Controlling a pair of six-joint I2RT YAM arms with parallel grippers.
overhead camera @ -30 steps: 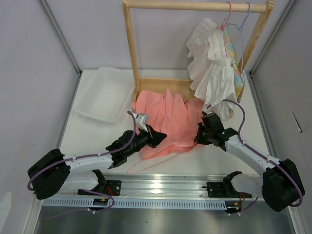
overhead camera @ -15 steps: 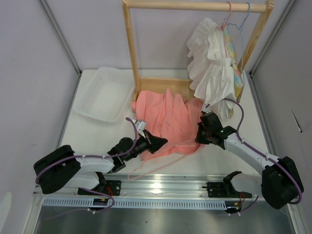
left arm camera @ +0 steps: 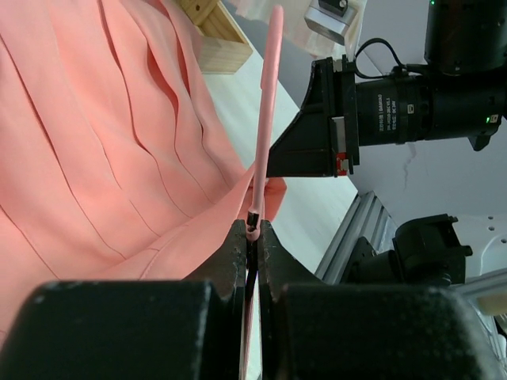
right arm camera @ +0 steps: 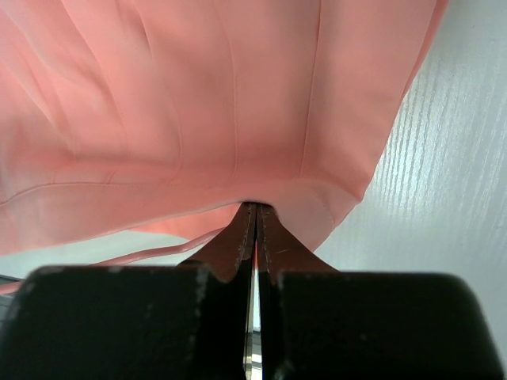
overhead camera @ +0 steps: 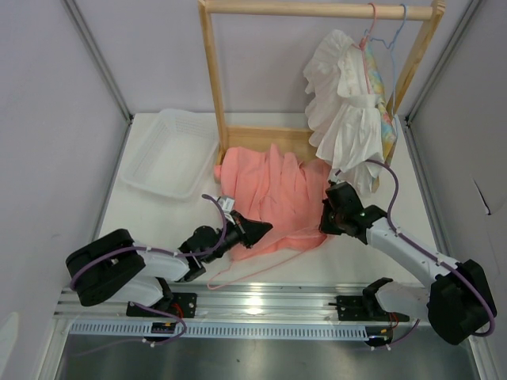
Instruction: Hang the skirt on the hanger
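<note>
— What has the left claw (left arm camera: 252, 231) got?
— It's pinched shut on the thin pink hanger (left arm camera: 267, 111). The wire runs up between its fingers, just beside the folds of the skirt (overhead camera: 273, 190).
— And the right claw (right arm camera: 255, 212)?
— Closed too, gripping the skirt's near hem at the right-hand corner of the cloth.
— Where does the skirt lie?
— Spread over the middle of the surface (overhead camera: 146, 218), its far end against the base of the wooden rack (overhead camera: 261, 136) at the far edge. The hanger lies along its near hem, toward the near edge.
</note>
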